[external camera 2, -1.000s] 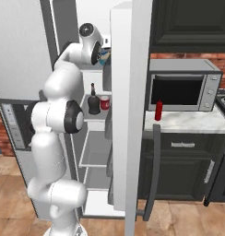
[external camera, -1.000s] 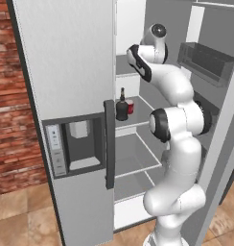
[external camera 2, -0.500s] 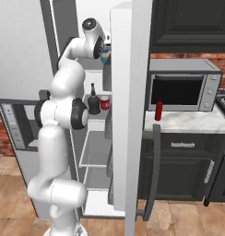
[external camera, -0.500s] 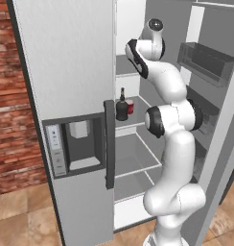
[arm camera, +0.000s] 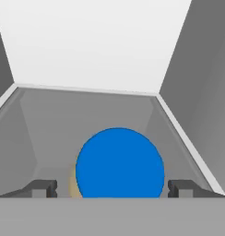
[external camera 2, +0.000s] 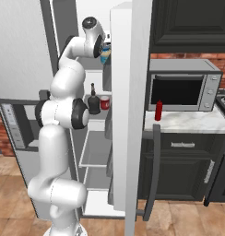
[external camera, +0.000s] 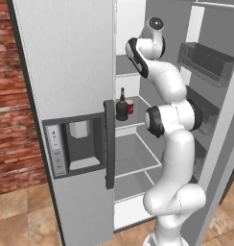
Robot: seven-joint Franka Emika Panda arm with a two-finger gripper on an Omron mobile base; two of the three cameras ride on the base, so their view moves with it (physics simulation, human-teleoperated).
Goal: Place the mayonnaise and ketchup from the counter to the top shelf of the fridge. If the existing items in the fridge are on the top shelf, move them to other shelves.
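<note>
Mayonnaise [arm camera: 119, 162]: blue-lidded jar I see between the tool's tips, over the fridge's top shelf [arm camera: 54, 120]
Tool [arm camera: 113, 188]: fingers spread — not touching the lid
Ketchup [external camera 2: 158, 110]: on the tabletop [external camera 2: 188, 122] — by the microwave [external camera 2: 183, 91]

Blue-lidded mayo jar [arm camera: 120, 163] btwn jaws, over grey shelf [arm camera: 59, 120].
</note>
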